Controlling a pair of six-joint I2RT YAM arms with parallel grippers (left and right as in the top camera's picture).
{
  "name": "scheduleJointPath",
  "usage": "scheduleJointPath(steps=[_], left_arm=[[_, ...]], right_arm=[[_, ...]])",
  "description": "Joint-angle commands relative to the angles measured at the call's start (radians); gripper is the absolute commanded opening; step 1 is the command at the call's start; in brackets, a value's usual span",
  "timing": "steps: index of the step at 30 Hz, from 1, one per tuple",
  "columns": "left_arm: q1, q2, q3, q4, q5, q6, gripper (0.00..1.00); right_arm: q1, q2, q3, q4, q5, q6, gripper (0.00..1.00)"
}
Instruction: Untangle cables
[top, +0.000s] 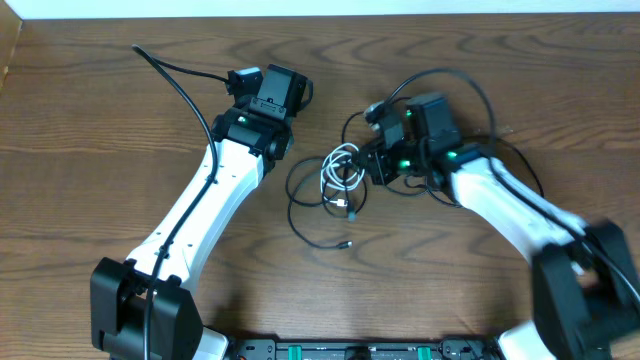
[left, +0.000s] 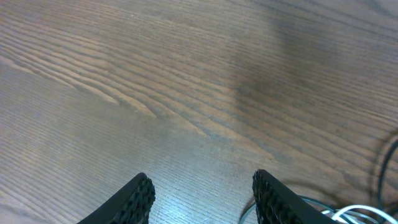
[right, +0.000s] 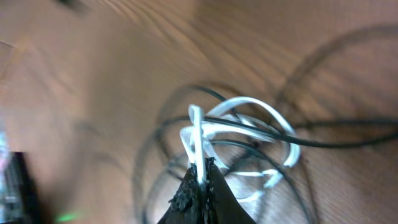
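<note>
Both my arms reach forward over the table (top: 80, 150). My right gripper (right: 202, 171) is clenched on a strand of the white cord (right: 249, 106), which runs straight out from the fingertips and loops through the black cord (right: 336, 142). My left gripper (left: 202, 190) hangs released above bare wood, with the tangle just to its right.

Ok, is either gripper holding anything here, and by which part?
The right gripper is shut on the white cord, pinching a strand at a bend of its loop. The left gripper is open and holds nothing.
</note>
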Motion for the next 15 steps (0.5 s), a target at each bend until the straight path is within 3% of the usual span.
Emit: scheduleJointPath(steps=[1, 9, 15], left_arm=[[0.003, 0.012, 0.0, -0.001, -0.003, -0.01, 0.52], [0.003, 0.012, 0.0, -0.002, -0.002, -0.01, 0.52], [0.003, 0.012, 0.0, -0.001, 0.031, -0.01, 0.52]], right_arm=[[-0.001, -0.177, 0.002, -0.014, -0.044, 0.01, 0.01], [-0.011, -0.457, 0.002, -0.002, -0.043, 0.063, 0.01], [-0.018, -0.523, 0.002, 0.046, -0.044, 0.117, 0.01]])
